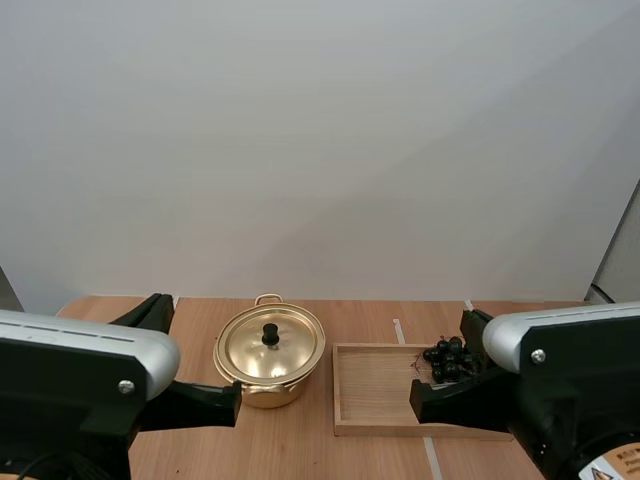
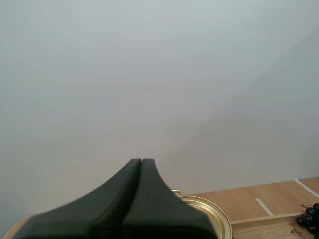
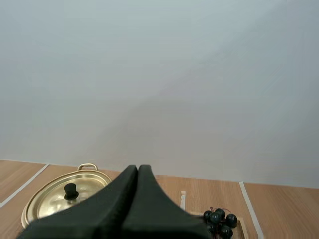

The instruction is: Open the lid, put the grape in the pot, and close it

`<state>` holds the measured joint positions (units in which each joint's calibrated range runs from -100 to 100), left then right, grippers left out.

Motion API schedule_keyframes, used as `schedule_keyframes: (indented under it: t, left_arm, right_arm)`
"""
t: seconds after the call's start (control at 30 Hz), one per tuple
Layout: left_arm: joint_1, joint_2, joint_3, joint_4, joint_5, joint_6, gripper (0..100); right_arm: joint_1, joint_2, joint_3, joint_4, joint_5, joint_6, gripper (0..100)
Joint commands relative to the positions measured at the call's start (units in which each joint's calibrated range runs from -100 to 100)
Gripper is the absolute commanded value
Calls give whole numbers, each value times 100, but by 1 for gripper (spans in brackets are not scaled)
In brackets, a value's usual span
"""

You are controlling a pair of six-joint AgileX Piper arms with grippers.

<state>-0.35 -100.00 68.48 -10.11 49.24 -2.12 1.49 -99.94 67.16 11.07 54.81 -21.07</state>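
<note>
High view showed the pot (image 1: 268,372) w/ its lid (image 1: 270,346) on, black knob (image 1: 270,334) upright at centre, sitting on the table (image 1: 300,445) near the far edge. The wooden tray (image 1: 372,392) lay just right of the pot, narrow gap btwn them. The grapes (image 1: 449,359) sat in the tray's far right corner, rest of the tray floor bare. Left gripper (image 1: 236,402) was clenched into one wedge, tip at the pot's near-left wall; contact couldn't be told. Right gripper (image 1: 414,400) was also clenched on nothing, tip over the tray's near-right part, just short of the grapes. Bare wood lay btwn the arms, nearer than pot and tray. White tape strips (image 1: 398,330) crossed the table. A warning sticker (image 1: 616,467) on the right arm's base carried writing too small to read.
</note>
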Motion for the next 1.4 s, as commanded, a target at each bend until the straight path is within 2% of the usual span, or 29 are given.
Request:
schedule_keyframes:
  t: [0.0,0.07,0.17,0.2,0.23,0.27,0.4,0.53,0.73,0.8,1.03,1.2,1.37]
  left_arm:
    - [1,128,-64,16,258,-61,10]
    - [1,395,-181,16,350,-61,25]
    - [1,1160,-466,16,559,-3,61]
    - [1,1391,-560,16,644,39,73]
    - [1,1705,-701,16,755,132,90]
    - [1,2025,-818,16,820,256,100]
    - [1,3233,-1173,-203,804,902,100]
    - [1,4812,-1691,-977,1099,2258,100]
    - [-5,6833,-2468,-1663,1934,3279,100]
    - [-32,7442,-2667,-1681,1961,3384,100]
    - [-266,8966,-3306,-1640,1703,3446,100]
    - [-266,9722,-3792,-1294,1707,3319,100]
    - [-266,10186,-4032,-1232,1707,3309,100]
  right_arm:
    - [-21,231,-44,-174,314,-12,11]
    - [-21,437,-44,-186,406,-12,33]
    - [-21,673,-44,-186,421,-12,84]
    - [-21,721,-44,-186,421,-12,96]
    - [-21,772,-44,-186,421,-12,100]
    - [-21,787,-44,-186,421,-12,100]
    - [-61,875,-44,-189,400,21,100]
    - [-154,873,-44,-189,400,232,100]
    - [-165,873,-44,-178,473,244,100]
    - [-165,873,-44,-178,473,244,100]
    - [-165,873,-44,-201,514,244,100]
    - [-165,873,-44,-548,529,244,100]
    - [-165,873,-44,-699,761,244,100]
